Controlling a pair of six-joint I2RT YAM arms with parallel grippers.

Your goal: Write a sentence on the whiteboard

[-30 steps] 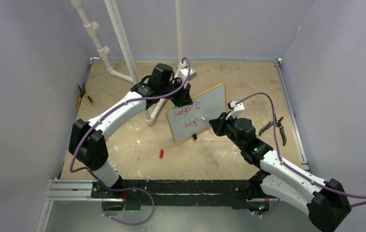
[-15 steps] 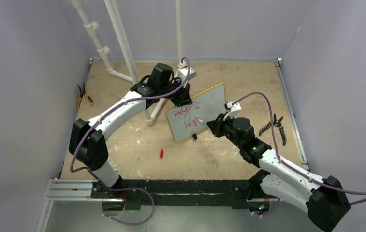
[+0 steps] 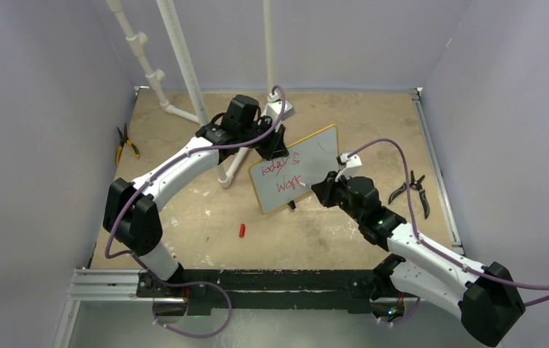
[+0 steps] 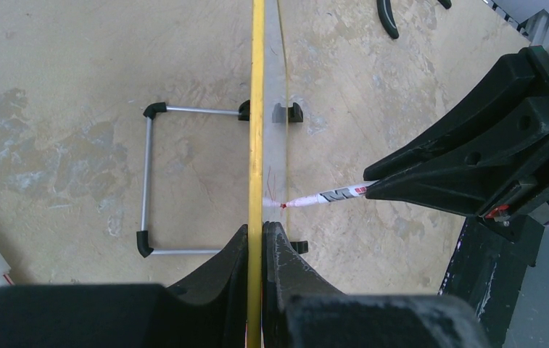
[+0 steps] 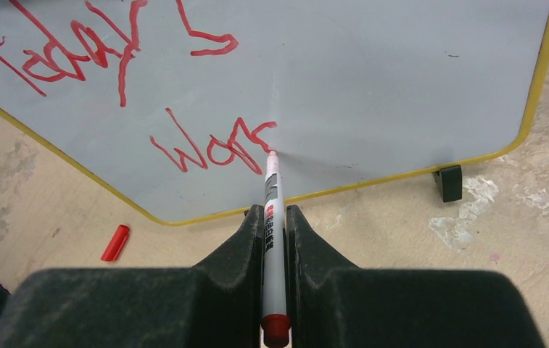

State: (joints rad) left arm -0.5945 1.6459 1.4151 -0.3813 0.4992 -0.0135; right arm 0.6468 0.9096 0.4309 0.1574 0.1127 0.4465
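The right jaws clamp one slim white marker [image 5: 272,196], red tip touching the glossy yellow-framed rectangular whiteboard [image 5: 402,72] beside two lines of red handwriting [image 5: 217,145]. The left jaws pinch its top edge. It stands centrally on the scuffed tan surface [image 5: 518,239], one red cap [image 5: 115,243] nearby.

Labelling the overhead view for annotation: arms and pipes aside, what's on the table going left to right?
yellow-handled pliers → red marker cap → whiteboard → black-handled pliers
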